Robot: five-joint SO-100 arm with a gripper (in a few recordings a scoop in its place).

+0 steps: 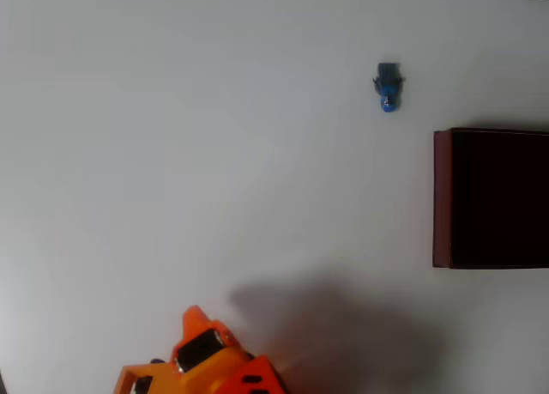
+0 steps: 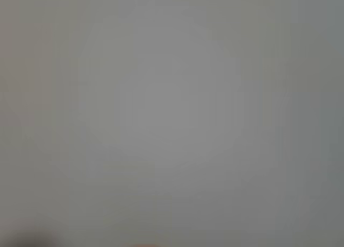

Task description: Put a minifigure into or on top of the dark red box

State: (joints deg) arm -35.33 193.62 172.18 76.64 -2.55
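Minifigure (image 1: 388, 87): lies on your white counter (image 1: 171, 154), apart from the box.
Dark red box (image 1: 442, 197): right edge, open.
Claw: your orange arm (image 1: 202, 360) sits bottom-left; grip perhaps hidden, cannot tell.

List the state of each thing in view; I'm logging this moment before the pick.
Tiny bright blue minifigure: lying flat on the white table, apart from the box.
Large dark red box: open-topped, nothing visible inside.
Orange robot arm: at the overhead view's bottom edge, far from both.
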